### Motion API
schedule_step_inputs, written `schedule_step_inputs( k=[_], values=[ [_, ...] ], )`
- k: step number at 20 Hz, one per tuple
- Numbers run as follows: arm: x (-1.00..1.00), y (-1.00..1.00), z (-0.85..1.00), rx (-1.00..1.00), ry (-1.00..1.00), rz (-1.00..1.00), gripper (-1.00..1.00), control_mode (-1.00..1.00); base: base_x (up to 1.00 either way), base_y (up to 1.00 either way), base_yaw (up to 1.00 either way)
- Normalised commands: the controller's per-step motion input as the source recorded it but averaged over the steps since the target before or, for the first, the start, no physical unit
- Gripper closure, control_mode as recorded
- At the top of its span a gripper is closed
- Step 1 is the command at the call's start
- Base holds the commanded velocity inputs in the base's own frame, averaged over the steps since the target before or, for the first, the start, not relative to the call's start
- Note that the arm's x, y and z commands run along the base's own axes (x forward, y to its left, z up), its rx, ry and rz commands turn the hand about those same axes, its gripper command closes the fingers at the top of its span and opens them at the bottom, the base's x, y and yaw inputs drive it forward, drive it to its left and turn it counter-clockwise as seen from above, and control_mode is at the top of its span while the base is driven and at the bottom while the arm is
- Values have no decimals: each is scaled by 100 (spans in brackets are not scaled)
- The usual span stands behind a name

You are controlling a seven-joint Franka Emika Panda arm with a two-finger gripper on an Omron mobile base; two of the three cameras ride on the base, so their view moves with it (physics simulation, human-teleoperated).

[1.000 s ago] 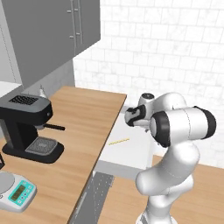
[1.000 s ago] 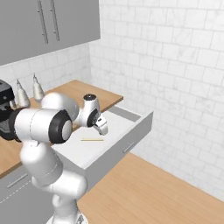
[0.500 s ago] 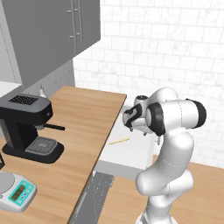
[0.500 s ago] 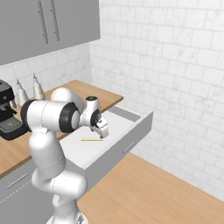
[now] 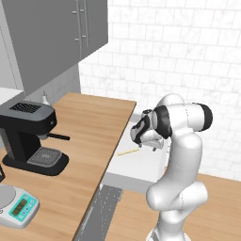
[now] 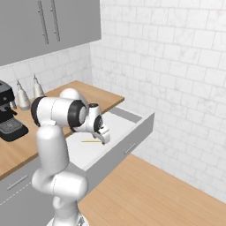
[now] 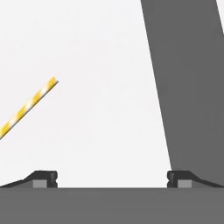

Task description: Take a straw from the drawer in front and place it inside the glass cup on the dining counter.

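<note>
Yellow-and-white striped, the straw (image 7: 27, 107) lies flat on the pale floor of the open drawer (image 5: 141, 164), slanting in from the left edge of the hand view and ending well short of the fingertips (image 7: 43, 178). The hand (image 7: 111, 179) has its two tips spread wide, with bare drawer floor between them; nothing is held and nothing is touched. A grey drawer wall (image 7: 188, 87) runs down the right side of that view, ending by the right fingertip.

From the left base view the hand (image 5: 151, 146) hangs over the drawer, near the right end of the straw (image 5: 128, 152) but apart from it. From the right base view the hand (image 6: 103, 139) is just beside the straw (image 6: 90, 141), which rests near the middle of the drawer (image 6: 119, 132). Beside the drawer, the wooden table (image 5: 89, 132) carries a black coffee machine (image 5: 30, 136) and a small scale (image 5: 16, 207).
</note>
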Motion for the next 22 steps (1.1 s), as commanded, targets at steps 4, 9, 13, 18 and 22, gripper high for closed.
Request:
schedule_step_inputs(
  k=[4,9,13,18,22],
  values=[
    [0,-19,-33,-2,0,0,-100,-100,0,0,0],
    [0,-33,-28,-2,0,0,-100,-100,0,0,0],
    [0,-46,-25,-2,0,0,-100,-100,0,0,0],
    [-5,-61,-28,-2,0,0,-100,-100,0,0,0],
    [-27,-99,-20,-1,0,-3,-100,-100,0,0,0]
  ],
)
